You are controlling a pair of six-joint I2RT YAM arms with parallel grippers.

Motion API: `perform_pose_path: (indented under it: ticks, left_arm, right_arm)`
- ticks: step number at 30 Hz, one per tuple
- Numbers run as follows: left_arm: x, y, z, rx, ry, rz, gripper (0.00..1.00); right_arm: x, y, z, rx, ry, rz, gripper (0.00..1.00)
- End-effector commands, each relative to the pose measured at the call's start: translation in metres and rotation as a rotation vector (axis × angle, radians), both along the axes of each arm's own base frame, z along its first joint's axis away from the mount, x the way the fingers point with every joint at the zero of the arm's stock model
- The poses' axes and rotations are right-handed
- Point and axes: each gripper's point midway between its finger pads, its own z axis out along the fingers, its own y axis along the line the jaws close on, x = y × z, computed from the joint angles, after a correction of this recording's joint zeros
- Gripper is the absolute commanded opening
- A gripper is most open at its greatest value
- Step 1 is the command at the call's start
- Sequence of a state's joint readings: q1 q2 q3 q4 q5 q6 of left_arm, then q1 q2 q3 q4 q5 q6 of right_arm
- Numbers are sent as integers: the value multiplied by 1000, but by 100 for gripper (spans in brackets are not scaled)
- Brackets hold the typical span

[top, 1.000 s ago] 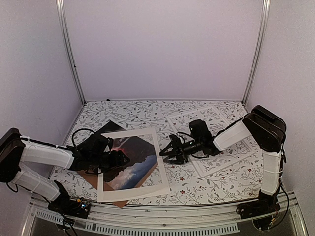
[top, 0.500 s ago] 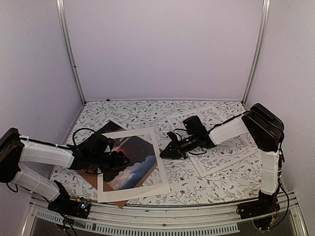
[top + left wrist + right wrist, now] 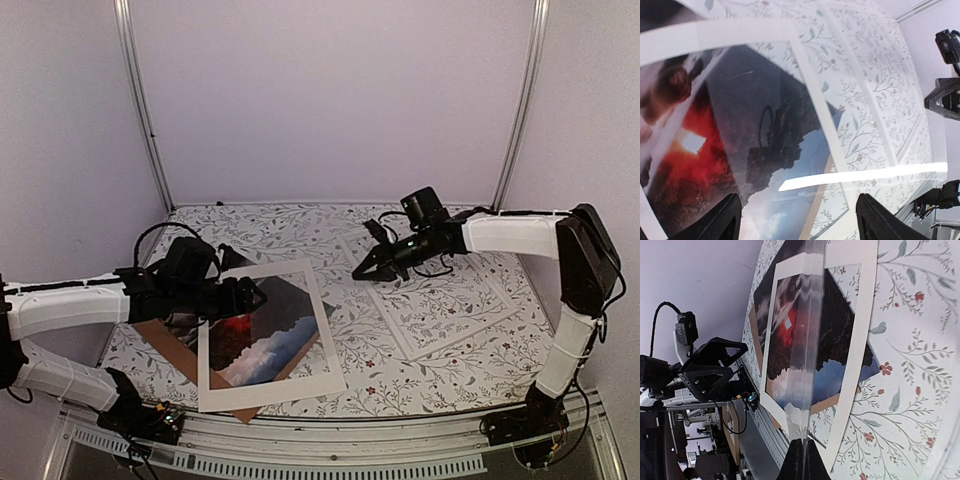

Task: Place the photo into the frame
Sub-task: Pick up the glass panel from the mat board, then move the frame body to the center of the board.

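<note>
The photo [image 3: 765, 145] is glossy and mirror-slick; the white mat [image 3: 275, 390] looks matt card, the backing board [image 3: 165, 342] plain brown cardboard.

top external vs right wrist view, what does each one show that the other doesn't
Only top external: the whole white right arm, the right claw seen from outside, and the enclosure's pale walls. Only right wrist: a thin clear sheet, edge-on, pinched in that claw's closed tips, plus room clutter beyond the table edge. Both: the glossy dark landscape photo with a red glow showing through the window of the wide flat white mat, the brown backing board beneath, the floral tablecloth, and the left claw.
</note>
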State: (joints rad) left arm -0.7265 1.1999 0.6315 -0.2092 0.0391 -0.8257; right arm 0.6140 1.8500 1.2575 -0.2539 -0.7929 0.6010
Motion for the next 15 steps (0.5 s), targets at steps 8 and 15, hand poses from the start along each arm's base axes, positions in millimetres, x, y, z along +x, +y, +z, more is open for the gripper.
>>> perform_pose_path:
  ticks: [8,15]
  left_arm:
    - [33,-31,62,2,-168,-72,100]
    - [38,-85,44,77,-125,-96,100]
  right_arm:
    - [32,-150,91,-125,-260,-186,0]
    - [50,-225,152,-77,-386,-397,0]
